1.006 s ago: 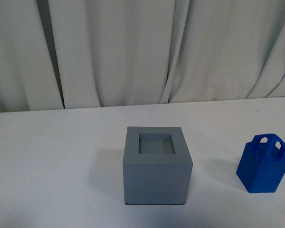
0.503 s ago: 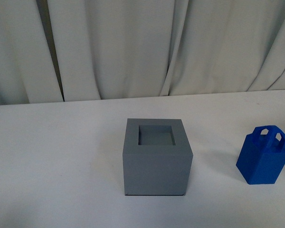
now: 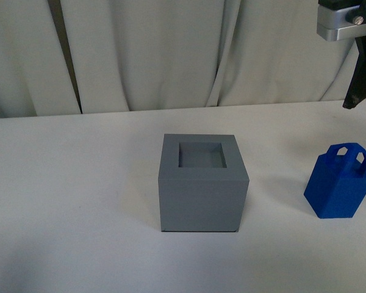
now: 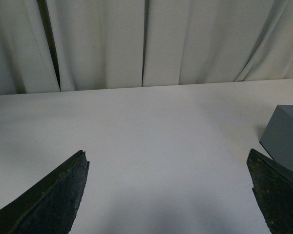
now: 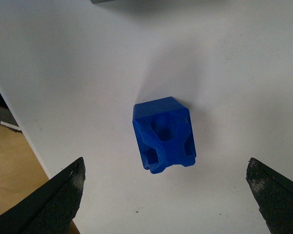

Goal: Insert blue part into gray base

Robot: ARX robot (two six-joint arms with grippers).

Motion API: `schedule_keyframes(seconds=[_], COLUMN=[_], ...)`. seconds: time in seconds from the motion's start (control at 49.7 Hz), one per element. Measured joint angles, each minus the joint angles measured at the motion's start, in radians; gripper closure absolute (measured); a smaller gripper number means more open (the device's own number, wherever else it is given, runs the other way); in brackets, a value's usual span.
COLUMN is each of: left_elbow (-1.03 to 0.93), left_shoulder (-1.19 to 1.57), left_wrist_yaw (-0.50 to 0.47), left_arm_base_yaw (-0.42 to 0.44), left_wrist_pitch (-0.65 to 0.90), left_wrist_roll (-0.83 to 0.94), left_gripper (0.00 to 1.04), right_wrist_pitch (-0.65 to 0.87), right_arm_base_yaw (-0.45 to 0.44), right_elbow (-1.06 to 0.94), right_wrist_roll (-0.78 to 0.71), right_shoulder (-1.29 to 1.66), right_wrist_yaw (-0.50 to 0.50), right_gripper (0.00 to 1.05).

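Here the right jaws stand wide apart and empty above the blue part (image 5: pixel 163 141); it stands upright on the white table (image 3: pixel 67 183), well apart from the gray base (image 3: pixel 201 183), on that base's right; the left jaws are likewise spread, holding nothing, with the base's corner beside one of them.

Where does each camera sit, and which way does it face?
Front: on the robot's body, facing forward at gray base, blue part; right arm shows top right.
Left wrist: looks across table past open left gripper; gray base corner visible.
Right wrist: looks down on the blue part between open right gripper.
Shared: front and right wrist show the blue part.
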Motion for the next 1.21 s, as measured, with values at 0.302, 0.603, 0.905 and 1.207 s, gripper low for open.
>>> schedule_keyframes(seconds=[0.302,0.603,0.905,1.207], left_elbow=[0.0,0.0,0.0,0.0], left_shoulder=[0.0,0.0,0.0,0.0], left_wrist_yaw=[0.0,0.0,0.0,0.0], left_arm_base_yaw=[0.0,0.0,0.0,0.0], left_wrist_pitch=[0.0,0.0,0.0,0.0], left_wrist_roll=[0.0,0.0,0.0,0.0], left_gripper=[0.06,0.06,0.06,0.06], right_wrist_pitch=[0.001,0.009,0.024,0.058], right_arm_base_yaw=[0.009,0.029,0.05,0.066], right_elbow=[0.013,0.013,0.013,-0.003], right_wrist_roll=[-0.058,-0.086,-0.095,-0.095], right_shoulder=[0.078,0.104,0.132,0.145], right_wrist_yaw=[0.099,0.136,0.164,0.184], right_gripper=[0.07,0.07,0.07,0.07])
